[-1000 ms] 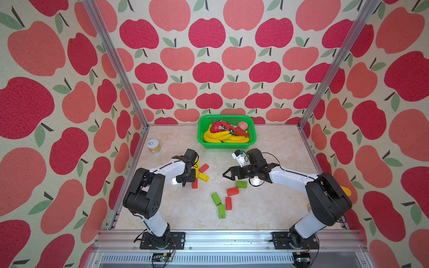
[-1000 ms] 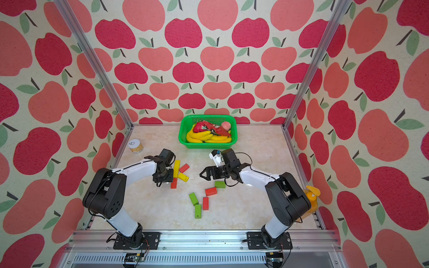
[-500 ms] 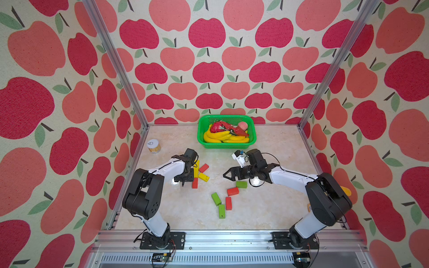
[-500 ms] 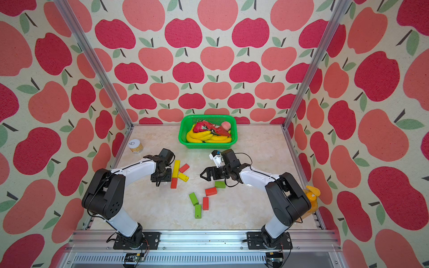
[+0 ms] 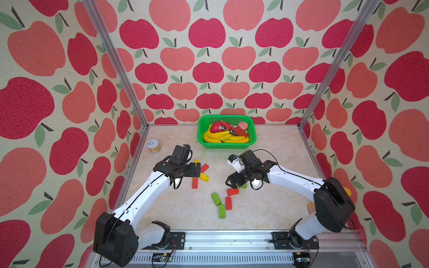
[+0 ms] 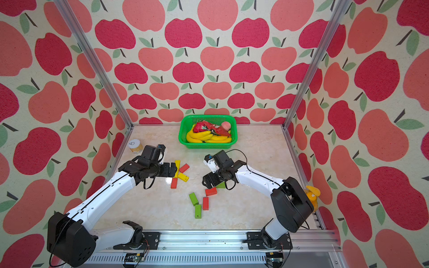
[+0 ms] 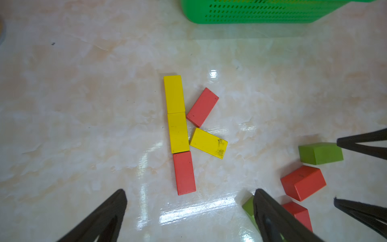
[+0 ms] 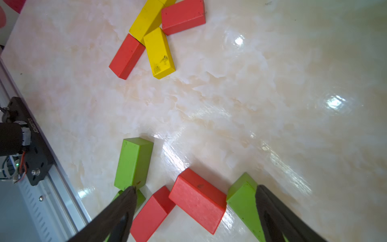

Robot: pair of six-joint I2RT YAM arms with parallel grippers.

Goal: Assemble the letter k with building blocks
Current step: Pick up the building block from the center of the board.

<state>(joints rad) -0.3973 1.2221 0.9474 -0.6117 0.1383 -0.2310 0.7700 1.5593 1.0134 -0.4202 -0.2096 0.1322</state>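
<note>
Five building blocks lie flat in a K shape: a column of two yellow ones (image 7: 173,94) and a red one (image 7: 184,172), with a slanted red block (image 7: 202,107) and a slanted yellow block (image 7: 208,143) beside it. My left gripper (image 7: 190,191) (image 5: 196,170) hovers open by the column's red end, holding nothing. My right gripper (image 8: 195,187) (image 5: 233,183) is open, low over the loose blocks. A red block (image 8: 196,201) lies below the gap between its fingers and a green block (image 8: 243,201) lies below one finger. Another red (image 5: 228,203) and two green blocks (image 5: 216,198) lie nearby.
A green basket (image 5: 226,145) of toy bananas and other fruit stands at the back middle. A small jar (image 5: 154,146) sits at the back left by the frame post. A yellow object (image 6: 312,195) sticks out behind the right arm's base.
My left gripper's jaws have spread wider, leaving the red block at the column's end on the table. The right gripper has narrowed slightly over the loose blocks. The left arm has risen; the right gripper has turned and shifted a little.
</note>
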